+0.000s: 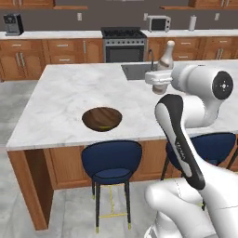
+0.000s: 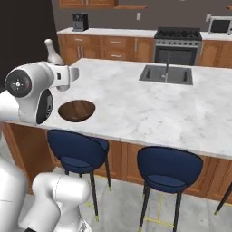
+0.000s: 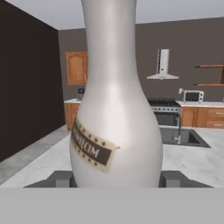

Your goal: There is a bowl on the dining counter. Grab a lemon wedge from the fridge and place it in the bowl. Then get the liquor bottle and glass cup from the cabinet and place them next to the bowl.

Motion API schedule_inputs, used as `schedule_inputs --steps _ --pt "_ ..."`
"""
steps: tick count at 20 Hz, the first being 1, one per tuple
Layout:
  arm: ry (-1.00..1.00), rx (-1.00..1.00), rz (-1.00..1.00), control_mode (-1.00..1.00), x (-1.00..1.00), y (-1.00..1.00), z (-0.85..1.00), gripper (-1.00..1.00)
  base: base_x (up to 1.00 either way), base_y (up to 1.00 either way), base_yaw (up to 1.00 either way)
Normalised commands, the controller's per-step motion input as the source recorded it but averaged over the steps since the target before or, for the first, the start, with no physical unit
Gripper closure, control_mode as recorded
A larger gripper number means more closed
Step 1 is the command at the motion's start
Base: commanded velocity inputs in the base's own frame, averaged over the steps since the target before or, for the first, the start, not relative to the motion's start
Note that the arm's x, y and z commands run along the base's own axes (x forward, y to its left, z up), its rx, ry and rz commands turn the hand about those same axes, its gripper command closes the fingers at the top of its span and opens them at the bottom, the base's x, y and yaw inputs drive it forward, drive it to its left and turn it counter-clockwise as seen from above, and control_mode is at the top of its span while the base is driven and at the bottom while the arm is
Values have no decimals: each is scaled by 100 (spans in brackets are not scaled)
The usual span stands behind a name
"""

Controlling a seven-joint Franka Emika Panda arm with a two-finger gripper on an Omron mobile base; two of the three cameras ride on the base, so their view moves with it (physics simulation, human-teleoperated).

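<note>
My gripper (image 1: 160, 82) is shut on the liquor bottle (image 1: 164, 59), a pale bottle with a slim neck, held upright over the dining counter (image 1: 65, 93). In the hand view the liquor bottle (image 3: 116, 127) stands close up with a brown label, and my gripper (image 3: 116, 179) clamps its lower body from both sides. The dark-brown bowl (image 1: 102, 118) rests near the counter's front edge, to the left of the bottle. From the right base view the bowl (image 2: 77, 110) lies just below my gripper (image 2: 63, 76), with the bottle's neck (image 2: 53, 50) rising above the hand. A thin yellowish sliver shows inside the bowl's front rim.
A sink with faucet (image 1: 137, 70) is set into the far side of the counter (image 2: 145, 108). Blue stools (image 1: 111, 161) (image 2: 170, 168) stand along the front edge. The stove (image 1: 123, 44) and microwave (image 1: 159, 22) are on the back wall.
</note>
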Motion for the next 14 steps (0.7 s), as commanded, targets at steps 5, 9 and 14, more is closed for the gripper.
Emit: schedule_inputs --steps 5,9,14 --pt "0 0 0 100 0 0 0 100 69 -2 -30" --pt "0 0 0 100 0 0 0 100 70 29 -24" --pt "12 0 -2 -100 28 0 -18 100 22 12 -6"
